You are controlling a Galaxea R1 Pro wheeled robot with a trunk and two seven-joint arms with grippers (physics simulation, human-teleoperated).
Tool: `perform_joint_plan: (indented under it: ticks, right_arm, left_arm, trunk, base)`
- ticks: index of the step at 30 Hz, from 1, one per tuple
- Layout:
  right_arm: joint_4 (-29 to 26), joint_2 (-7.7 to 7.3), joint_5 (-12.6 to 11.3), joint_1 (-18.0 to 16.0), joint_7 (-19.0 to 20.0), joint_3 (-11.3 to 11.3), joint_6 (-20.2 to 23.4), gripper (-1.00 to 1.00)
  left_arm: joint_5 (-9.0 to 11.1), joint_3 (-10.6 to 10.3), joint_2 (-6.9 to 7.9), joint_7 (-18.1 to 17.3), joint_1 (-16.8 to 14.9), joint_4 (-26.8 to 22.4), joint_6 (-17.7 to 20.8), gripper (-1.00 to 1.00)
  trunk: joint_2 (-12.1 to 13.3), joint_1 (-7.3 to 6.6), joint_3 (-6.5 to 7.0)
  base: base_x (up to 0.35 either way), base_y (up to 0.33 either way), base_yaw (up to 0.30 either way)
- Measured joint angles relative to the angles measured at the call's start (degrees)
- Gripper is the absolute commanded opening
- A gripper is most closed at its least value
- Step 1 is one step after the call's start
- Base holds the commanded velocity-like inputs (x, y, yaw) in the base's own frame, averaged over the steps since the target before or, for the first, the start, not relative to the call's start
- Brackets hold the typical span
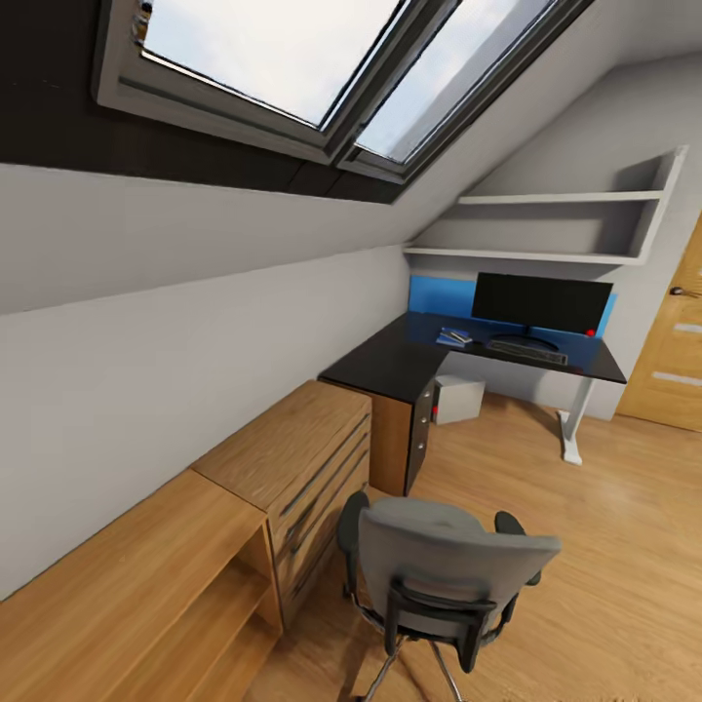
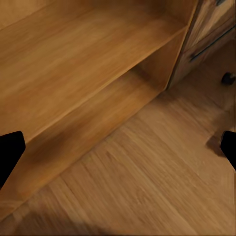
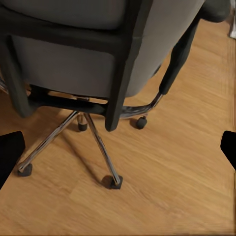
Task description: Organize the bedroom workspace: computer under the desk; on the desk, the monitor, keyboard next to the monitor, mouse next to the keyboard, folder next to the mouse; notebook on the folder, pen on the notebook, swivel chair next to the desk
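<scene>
Both grippers, left (image 2: 118, 147) and right (image 3: 118, 147), hang spread and empty behind the swivel chair (image 1: 444, 575), well apart from the desk (image 1: 390, 366), so the robot should approach squarely before pushing its back.

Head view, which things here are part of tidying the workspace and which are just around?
Job: desk, monitor, keyboard, computer, swivel chair.
Just around: wooden drawer unit, wooden shelf bench, wall shelves, door, skylight.
</scene>
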Motion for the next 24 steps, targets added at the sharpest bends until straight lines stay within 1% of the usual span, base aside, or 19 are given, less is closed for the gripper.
perform_joint_plan:
  ticks: [8,14,18,24]
  right_arm:
    - [0.0,0.0,0.0,0.0,0.0,0.0,0.0,1.0]
    - [0.0,0.0,0.0,0.0,0.0,0.0,0.0,1.0]
    - [0.0,0.0,0.0,0.0,-0.1,0.0,-0.1,1.0]
    - [0.0,0.0,0.0,0.0,-0.1,0.0,0.0,1.0]
  left_arm:
    - [0.0,0.0,0.0,0.0,0.0,0.0,0.0,1.0]
    - [0.0,-0.1,0.0,0.0,0.0,0.0,0.0,1.0]
    - [-0.1,-0.1,0.0,-0.1,0.0,0.0,0.3,1.0]
    - [-0.1,-0.2,0.0,0.0,0.0,0.0,0.6,1.0]
  trunk:
    - [0.0,0.0,0.0]
    - [0.0,0.0,-0.02]
    - [0.0,0.0,-0.19]
    - [0.0,0.0,-0.61]
  base:
    - [0.004,0.021,-0.263]
    - [0.0,0.221,-0.252]
    - [0.0,0.172,-0.173]
    - [0.0,0.044,-0.136]
